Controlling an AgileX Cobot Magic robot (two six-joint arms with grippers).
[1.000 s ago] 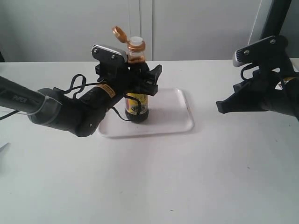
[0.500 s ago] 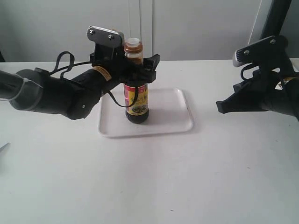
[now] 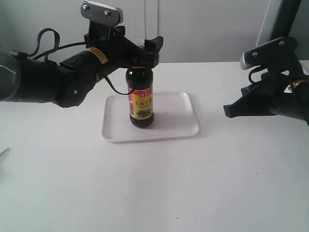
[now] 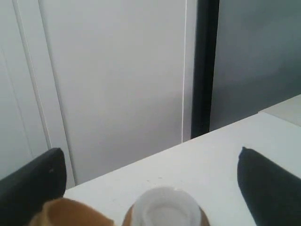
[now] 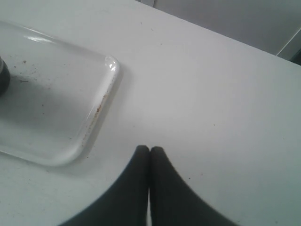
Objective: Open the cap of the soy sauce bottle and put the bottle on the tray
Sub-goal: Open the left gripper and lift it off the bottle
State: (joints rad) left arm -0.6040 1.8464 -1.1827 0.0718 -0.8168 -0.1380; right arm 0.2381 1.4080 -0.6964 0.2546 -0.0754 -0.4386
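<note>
The soy sauce bottle (image 3: 140, 101) stands upright on the white tray (image 3: 188, 129), near its left half. My left gripper (image 3: 140, 52) hovers open at the level of the bottle's neck, which it hides in the exterior view. In the left wrist view its black fingers (image 4: 270, 188) stand wide apart on either side of the white pour spout (image 4: 164, 212) without touching it. The orange-brown cap (image 4: 70, 214) is flipped open beside the spout. My right gripper (image 3: 227, 110) is shut and empty over the table, right of the tray (image 5: 51, 108).
The white table (image 3: 154, 183) stretches out in front of the tray. A pale wall with a dark vertical post (image 4: 204, 66) stands behind it. The bottle's base (image 5: 2, 75) shows at the edge of the right wrist view.
My left gripper has risen from the bottle's shoulder to its neck and top, and the arm has lifted with it. The bottle stays standing on the tray. The right arm has not moved.
</note>
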